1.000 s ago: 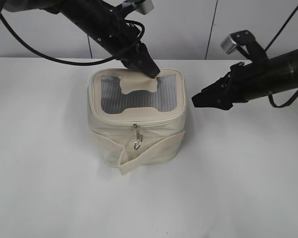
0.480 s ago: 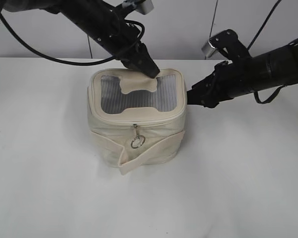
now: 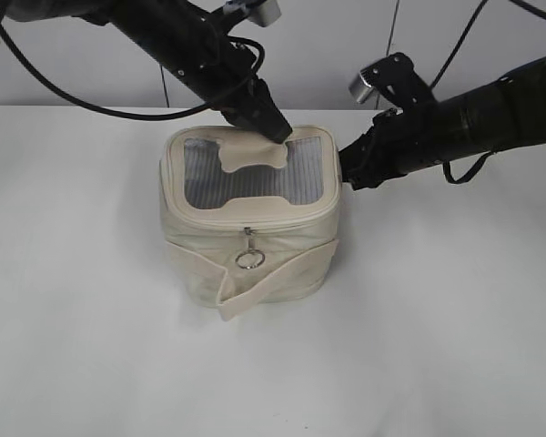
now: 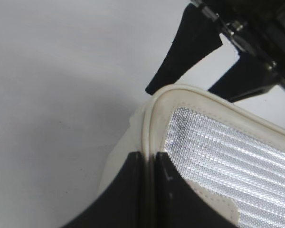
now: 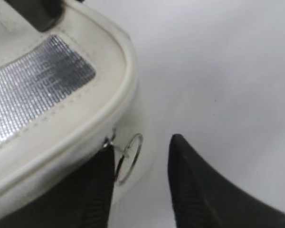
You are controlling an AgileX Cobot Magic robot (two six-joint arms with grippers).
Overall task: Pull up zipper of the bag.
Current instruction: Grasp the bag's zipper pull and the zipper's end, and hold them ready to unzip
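The cream bag (image 3: 255, 264) stands mid-table, with a grey mesh top and a bone-shaped patch (image 3: 252, 155). A silver ring pull (image 3: 249, 259) hangs from the zipper (image 3: 282, 219) on the front. My left gripper (image 3: 271, 126) is shut on the bag's far top rim (image 4: 149, 114). My right gripper (image 3: 346, 175) is open at the bag's right side. In the right wrist view a second ring pull (image 5: 128, 158) hangs between its open fingers (image 5: 142, 166), close to the left finger.
The white table (image 3: 437, 346) spreads around the bag. A pale wall (image 3: 337, 45) with a dark cable stands behind. The wide cream strap (image 3: 264, 291) wraps the bag's lower front with a loose end.
My right gripper has moved left, from clear of the bag to its right side by the ring pull. The left gripper and the bag have stayed in place.
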